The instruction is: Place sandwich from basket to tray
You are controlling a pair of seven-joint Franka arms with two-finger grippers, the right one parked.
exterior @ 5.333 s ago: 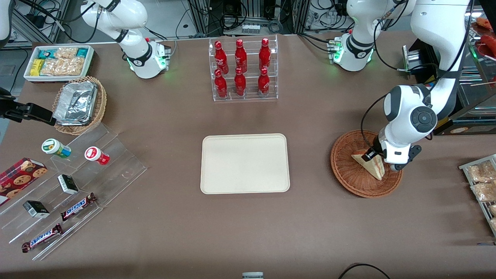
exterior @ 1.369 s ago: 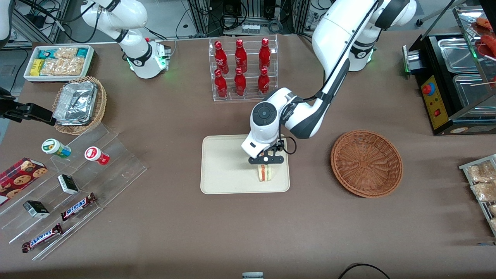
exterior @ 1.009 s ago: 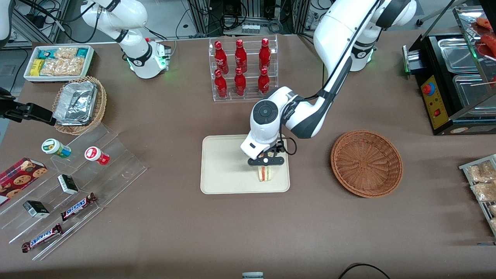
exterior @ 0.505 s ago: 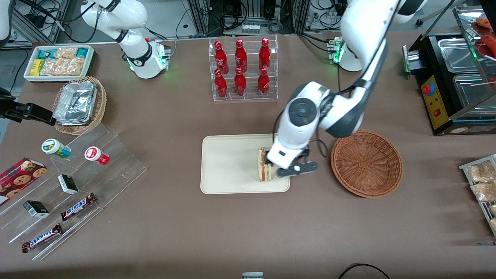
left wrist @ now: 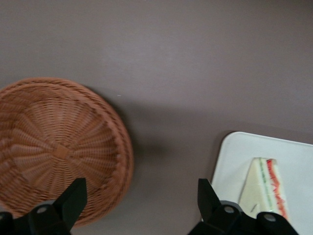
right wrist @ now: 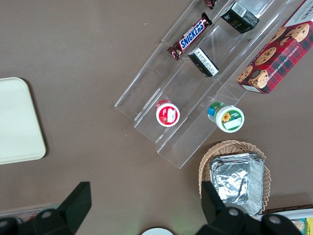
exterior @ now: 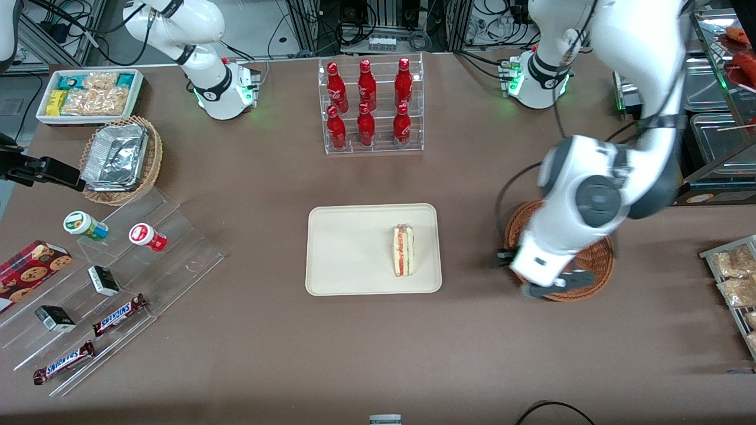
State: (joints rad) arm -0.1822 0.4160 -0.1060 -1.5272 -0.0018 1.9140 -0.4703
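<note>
The sandwich [exterior: 403, 249] lies on its side on the cream tray [exterior: 354, 254], in the part of the tray nearest the basket. It also shows in the left wrist view [left wrist: 264, 188], on the tray [left wrist: 298, 159]. The reddish-brown basket [exterior: 593, 265] is empty, as the left wrist view [left wrist: 58, 152] shows. My left gripper [exterior: 534, 277] hangs above the basket's rim on the tray's side. Its fingers [left wrist: 73, 196] are wide open with nothing between them, over the bare table between basket and tray.
A clear rack of red bottles [exterior: 371, 106] stands farther from the camera than the tray. Toward the parked arm's end are a white bin of snacks [exterior: 88, 94], a foil-tray basket [exterior: 121, 159] and a clear stepped display [exterior: 112, 277]. Snack packets [exterior: 735, 277] lie at the working arm's end.
My gripper let go of the sandwich on the tray, rose and swung sideways to the basket. The sandwich stays on the tray, still on its side.
</note>
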